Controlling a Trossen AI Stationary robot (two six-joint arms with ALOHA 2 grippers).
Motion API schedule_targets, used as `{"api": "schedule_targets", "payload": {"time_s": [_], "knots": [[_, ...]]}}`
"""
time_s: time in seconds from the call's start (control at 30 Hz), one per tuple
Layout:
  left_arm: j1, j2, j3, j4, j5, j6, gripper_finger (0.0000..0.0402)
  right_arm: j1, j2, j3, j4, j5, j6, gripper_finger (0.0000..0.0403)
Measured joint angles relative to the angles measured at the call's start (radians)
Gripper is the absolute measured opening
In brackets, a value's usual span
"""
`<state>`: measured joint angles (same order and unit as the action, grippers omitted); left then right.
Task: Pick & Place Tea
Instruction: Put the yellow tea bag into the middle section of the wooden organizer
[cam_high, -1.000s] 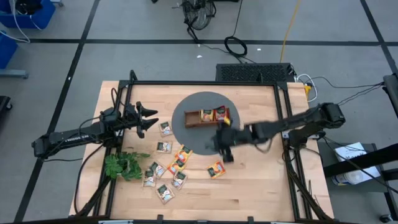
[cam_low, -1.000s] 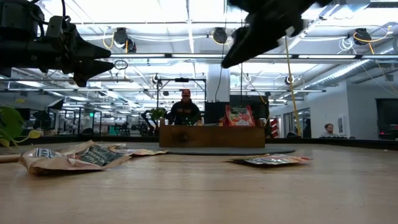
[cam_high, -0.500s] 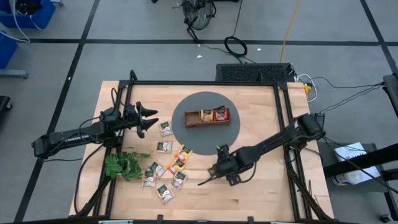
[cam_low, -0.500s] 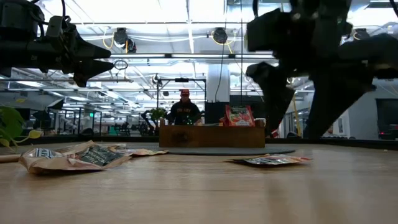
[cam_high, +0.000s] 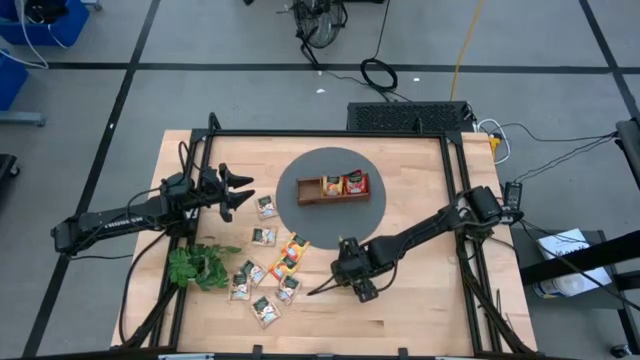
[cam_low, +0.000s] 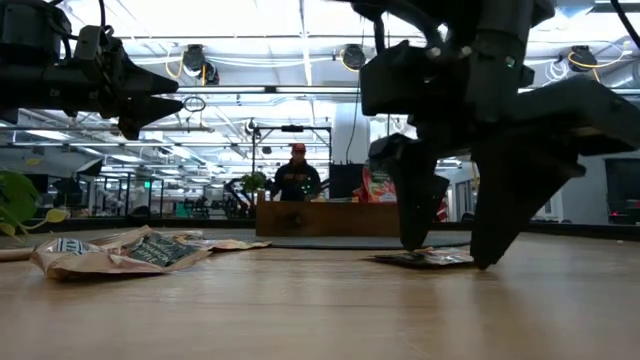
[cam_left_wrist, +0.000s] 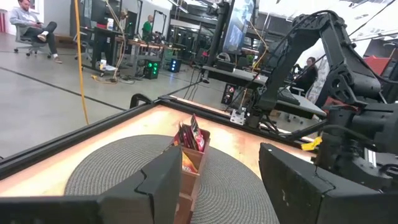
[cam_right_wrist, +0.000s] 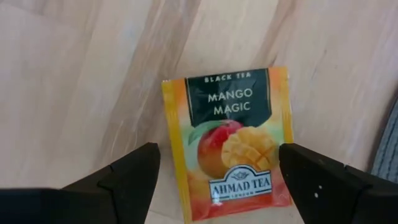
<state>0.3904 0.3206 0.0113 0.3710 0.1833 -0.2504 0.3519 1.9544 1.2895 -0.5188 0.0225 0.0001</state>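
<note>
**Right gripper stood spread over a lone mango tea bag**

The right gripper (cam_low: 445, 255) was down at the wooden table (cam_high: 420, 290), near its front middle. Its jaws were spread wide, one finger (cam_right_wrist: 127, 177) on each side of an orange-yellow tea bag (cam_right_wrist: 229, 140) lying flat on the wood. The bag's print read black tea, mango magic. From table height the fingertips reached down to the bag (cam_low: 420, 259), but I could not tell whether they touched it. From above, the arm's wrist (cam_high: 350, 265) covered the bag.

The left gripper (cam_high: 240, 192) hung in the air over the table's left part, well apart from the right one. Its jaws were parted and held nothing.

A wooden tray (cam_high: 332, 187) sat on a round grey mat (cam_high: 290, 200) toward the back middle of the table. Red and orange tea bags (cam_high: 350, 183) stood upright in it, toward its right end.

More tea bags lay loose on the wood between the mat and the front left corner. Two pale ones (cam_high: 265, 207) lay near the left gripper, an orange pair (cam_high: 290, 255) lay a little forward of the mat, and a cluster of pale ones (cam_high: 262, 292) lay nearer the front edge. A leafy green sprig (cam_high: 197, 266) lay to the left of that cluster.

A person (cam_low: 297, 177) stood in the room behind the table.
</note>
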Motion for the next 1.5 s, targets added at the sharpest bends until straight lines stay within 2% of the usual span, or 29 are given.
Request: {"api": "schedule_targets", "payload": {"time_s": [0.17,0.3,0.43,0.63,0.67,0.8,1.07,1.23,1.37,1.5], "knots": [[0.0,0.0,0.0,0.0,0.0,0.0,0.0214,-0.018,0.018,0.0,-0.007,-0.015,0.011,0.0287],[0.0,0.0,0.0,0.0,0.0,0.0,0.0214,-0.024,0.018,-0.01,0.0,-0.02,0.018,0.0243],[0.0,0.0,0.0,0.0,0.0,0.0,0.0214,-0.024,0.019,-0.013,0.001,-0.023,0.018,0.0172],[0.0,0.0,0.0,0.0,0.0,0.0,0.0214,-0.024,0.008,-0.014,0.003,-0.024,0.016,0.0028],[0.0,0.0,0.0,0.0,0.0,0.0,0.0214,-0.024,0.003,-0.015,0.003,-0.024,0.01,0.0015],[0.0,0.0,0.0,0.0,0.0,0.0,0.0214,-0.015,-0.021,-0.019,0.035,0.008,0.009,0.0004],[0.0,0.0,0.0,0.0,0.0,0.0,0.0214,-0.03,-0.122,-0.026,0.249,0.236,-0.02,0.0001],[0.0,0.0,0.0,0.001,0.0,0.0,0.0214,-0.119,-0.163,-0.14,0.584,0.49,0.0,0.0001],[0.0,0.0,0.0,0.0,0.0,0.0,0.0214,-0.23,-0.16,-0.245,0.767,0.691,-0.024,0.0001],[0.0,0.0,0.0,0.0,0.0,0.0,0.0214,-0.35,-0.157,-0.329,0.959,0.704,0.05,0.0]]}}
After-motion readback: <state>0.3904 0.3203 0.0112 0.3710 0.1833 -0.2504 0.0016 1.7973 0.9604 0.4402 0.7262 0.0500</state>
